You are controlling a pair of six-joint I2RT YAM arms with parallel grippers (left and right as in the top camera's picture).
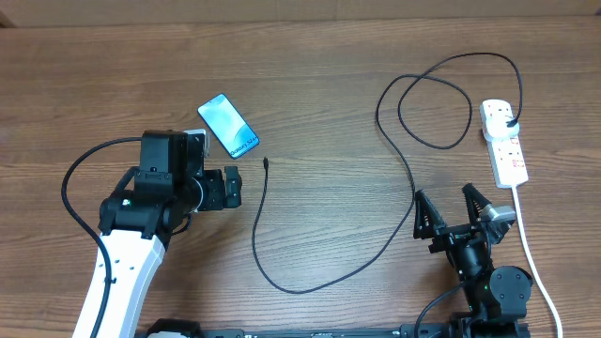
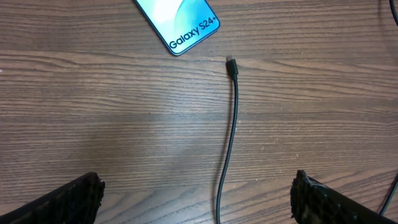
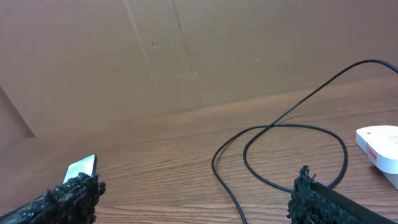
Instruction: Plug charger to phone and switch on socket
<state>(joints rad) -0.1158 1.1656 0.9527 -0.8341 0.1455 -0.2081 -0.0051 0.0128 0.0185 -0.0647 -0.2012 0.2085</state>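
The left claw (image 1: pixel 237 189) hung released and empty above the counter (image 1: pixel 338 84). The charger (image 2: pixel 236 93) tip lay apart from the lit Galaxy phone (image 1: pixel 227 125), just beside it. The right claw (image 1: pixel 443 194) gaped empty near the socket (image 1: pixel 504 141).

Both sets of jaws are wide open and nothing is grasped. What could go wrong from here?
1. The thin black charger cable ends in a small connector tip lying flat on the wooden table. The left gripper may pinch it askew, or nudge the slim blue-screened phone close by.
2. The same cable runs close past the right gripper and loops near the white power strip. Reaching to switch it on could snag the cable.
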